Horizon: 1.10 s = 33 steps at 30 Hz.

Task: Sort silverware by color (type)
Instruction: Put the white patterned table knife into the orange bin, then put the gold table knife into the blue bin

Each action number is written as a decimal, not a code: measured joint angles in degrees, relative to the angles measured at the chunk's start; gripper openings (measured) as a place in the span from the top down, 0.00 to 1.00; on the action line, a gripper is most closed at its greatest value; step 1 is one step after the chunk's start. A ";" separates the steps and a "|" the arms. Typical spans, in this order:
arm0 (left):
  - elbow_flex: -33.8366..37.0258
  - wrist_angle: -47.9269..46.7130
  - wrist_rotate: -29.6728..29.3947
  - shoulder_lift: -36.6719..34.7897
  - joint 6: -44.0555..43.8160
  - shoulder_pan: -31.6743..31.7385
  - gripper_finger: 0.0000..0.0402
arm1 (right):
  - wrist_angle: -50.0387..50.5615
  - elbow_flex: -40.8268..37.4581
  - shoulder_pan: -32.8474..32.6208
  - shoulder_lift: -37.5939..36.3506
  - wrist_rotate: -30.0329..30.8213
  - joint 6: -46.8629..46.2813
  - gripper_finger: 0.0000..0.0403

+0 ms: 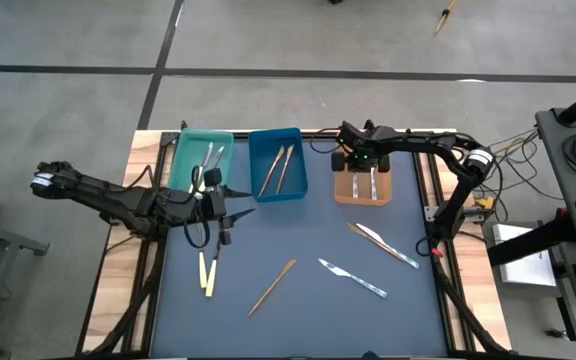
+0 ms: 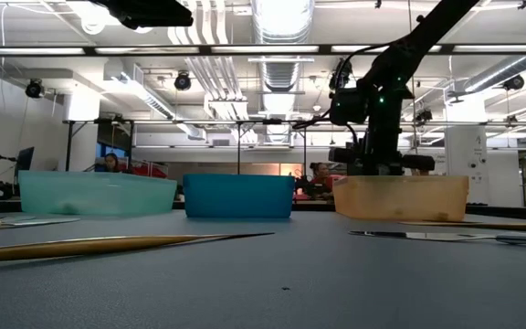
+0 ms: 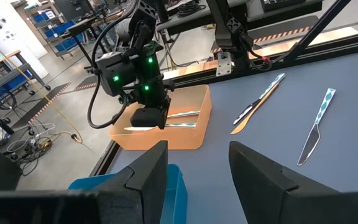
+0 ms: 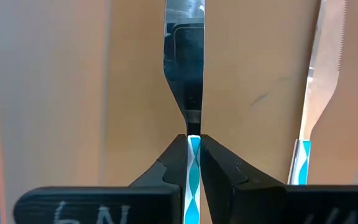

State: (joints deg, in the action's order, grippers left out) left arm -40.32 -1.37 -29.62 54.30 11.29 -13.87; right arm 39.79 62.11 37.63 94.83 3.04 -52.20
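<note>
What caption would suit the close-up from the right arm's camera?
Right gripper pinching a blue-patterned silver knife over the orange tray, beside a matching knife.

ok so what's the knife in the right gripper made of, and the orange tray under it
The knife in the right gripper looks like polished metal: its blade mirrors the gripper. Its handle, teal and white patterned, seems to be plastic or enamel. The orange tray looks like matte plastic, slightly translucent in the low view.
</note>
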 joint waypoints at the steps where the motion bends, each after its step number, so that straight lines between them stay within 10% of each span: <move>1: -0.01 -0.02 -0.01 0.00 0.00 -0.02 0.62 | -0.13 0.00 0.00 0.00 0.20 -0.18 0.94; 16: 0.01 0.00 -0.01 0.00 0.00 0.00 0.62 | -1.01 0.00 0.00 -0.76 1.41 -0.16 0.71; 33: -0.03 -1.38 0.08 0.65 -15.30 -0.04 0.62 | -6.00 0.00 -12.75 -15.64 9.17 11.40 0.77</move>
State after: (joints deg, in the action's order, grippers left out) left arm -40.36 -2.75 -29.54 54.95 -4.02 -13.91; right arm 33.79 62.11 24.88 79.19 12.21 -40.80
